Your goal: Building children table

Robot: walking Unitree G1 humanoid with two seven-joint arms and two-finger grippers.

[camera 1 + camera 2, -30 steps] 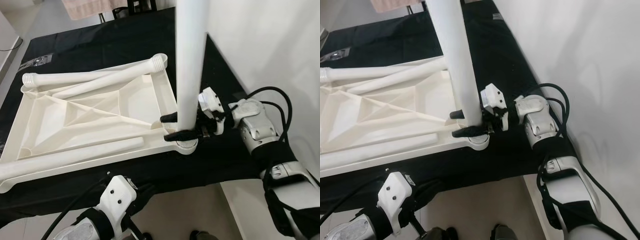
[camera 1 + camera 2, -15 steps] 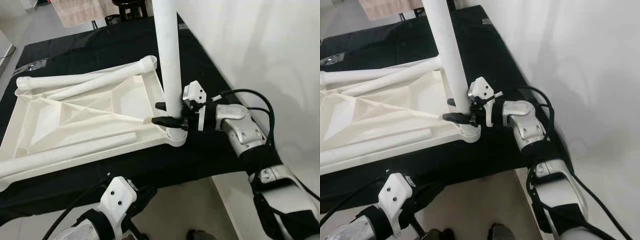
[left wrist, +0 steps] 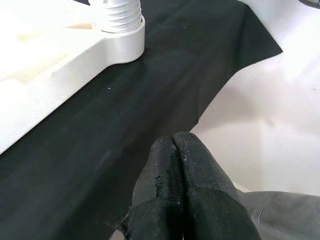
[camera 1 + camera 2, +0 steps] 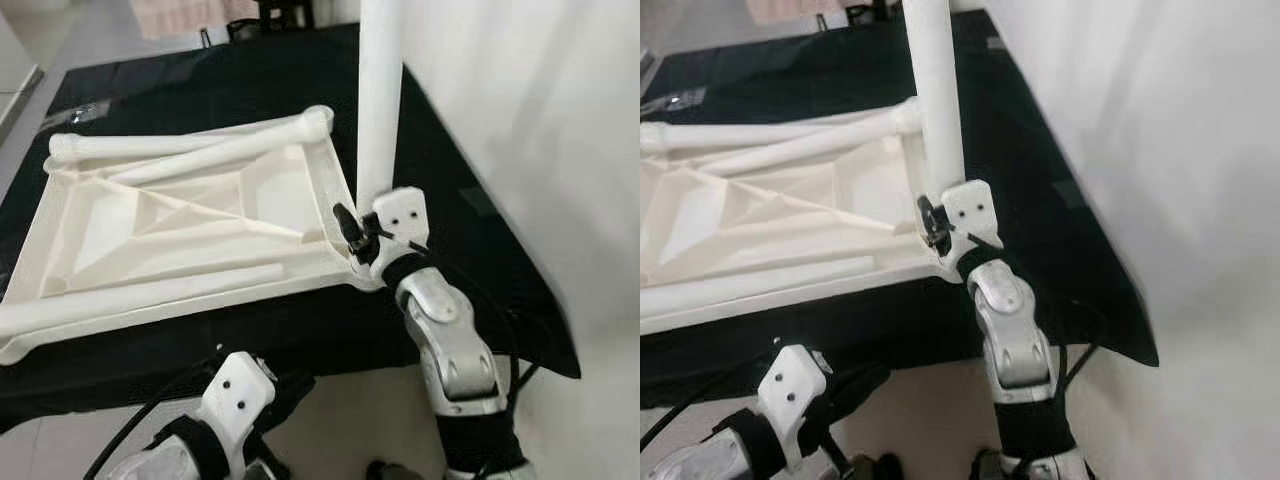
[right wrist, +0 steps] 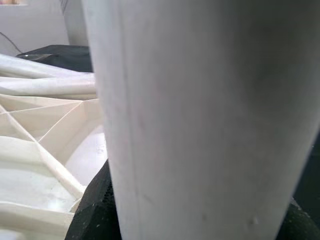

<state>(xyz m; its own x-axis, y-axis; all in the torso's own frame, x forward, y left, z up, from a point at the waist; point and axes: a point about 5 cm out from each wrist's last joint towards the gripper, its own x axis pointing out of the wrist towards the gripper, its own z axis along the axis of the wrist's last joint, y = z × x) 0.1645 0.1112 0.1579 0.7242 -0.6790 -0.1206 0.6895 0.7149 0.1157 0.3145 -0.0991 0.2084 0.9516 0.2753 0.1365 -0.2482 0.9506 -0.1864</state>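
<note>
While the upturned white tabletop lies on the black table, the right gripper has its fingers clamped on the upright leg at the tabletop's near right corner; the left gripper, fingers together, hangs below the tabletop's near edge.

Both head cameras look forward and steeply down from above the near edge of the black surface, sharing the upturned white tabletop and its upright leg. The left wrist camera sits low, looking along closed fingers across the surface. The right wrist camera presses close against that leg.
</note>
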